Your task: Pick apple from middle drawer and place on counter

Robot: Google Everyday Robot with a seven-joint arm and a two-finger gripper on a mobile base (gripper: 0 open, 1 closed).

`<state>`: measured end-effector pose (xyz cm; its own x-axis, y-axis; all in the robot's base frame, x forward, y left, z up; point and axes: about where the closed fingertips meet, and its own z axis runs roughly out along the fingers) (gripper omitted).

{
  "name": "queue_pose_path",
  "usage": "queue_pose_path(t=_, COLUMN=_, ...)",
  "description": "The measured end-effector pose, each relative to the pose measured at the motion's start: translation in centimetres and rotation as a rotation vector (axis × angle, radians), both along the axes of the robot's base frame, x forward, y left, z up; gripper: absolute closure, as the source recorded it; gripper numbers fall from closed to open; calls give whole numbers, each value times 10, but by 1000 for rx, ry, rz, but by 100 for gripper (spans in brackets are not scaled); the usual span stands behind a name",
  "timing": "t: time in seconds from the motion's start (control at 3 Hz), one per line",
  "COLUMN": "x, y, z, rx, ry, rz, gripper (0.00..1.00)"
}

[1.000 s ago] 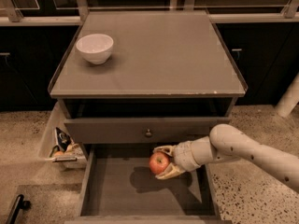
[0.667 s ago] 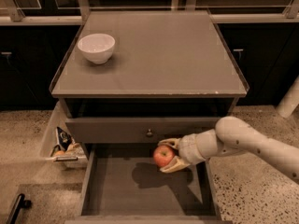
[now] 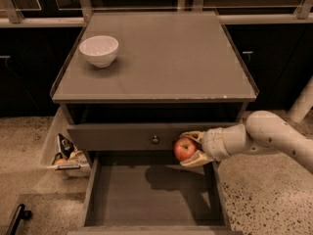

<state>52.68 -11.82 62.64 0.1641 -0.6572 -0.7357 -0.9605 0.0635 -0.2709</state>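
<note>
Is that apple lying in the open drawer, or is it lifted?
Lifted. The gripper holds the apple above the drawer floor, with its shadow below.

The counter (image 3: 166, 58) is carrying one white bowl (image 3: 99, 50), which is sitting upright near its rear left corner, well apart from the front rim. Below the counter's front edge, the gripper (image 3: 190, 150) is hanging over the open middle drawer (image 3: 146, 195), clasping the apple (image 3: 184, 148) clear of any surface.
</note>
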Motion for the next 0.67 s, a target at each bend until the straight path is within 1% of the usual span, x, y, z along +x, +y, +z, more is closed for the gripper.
queue_pose_path(t=0.33, x=-6, y=2, z=-1, rx=-8, ry=3, rz=-8, gripper=100)
queue_pose_path(t=0.67, x=-19, y=5, z=22, rx=-32, ry=-34, rz=-6, gripper=100)
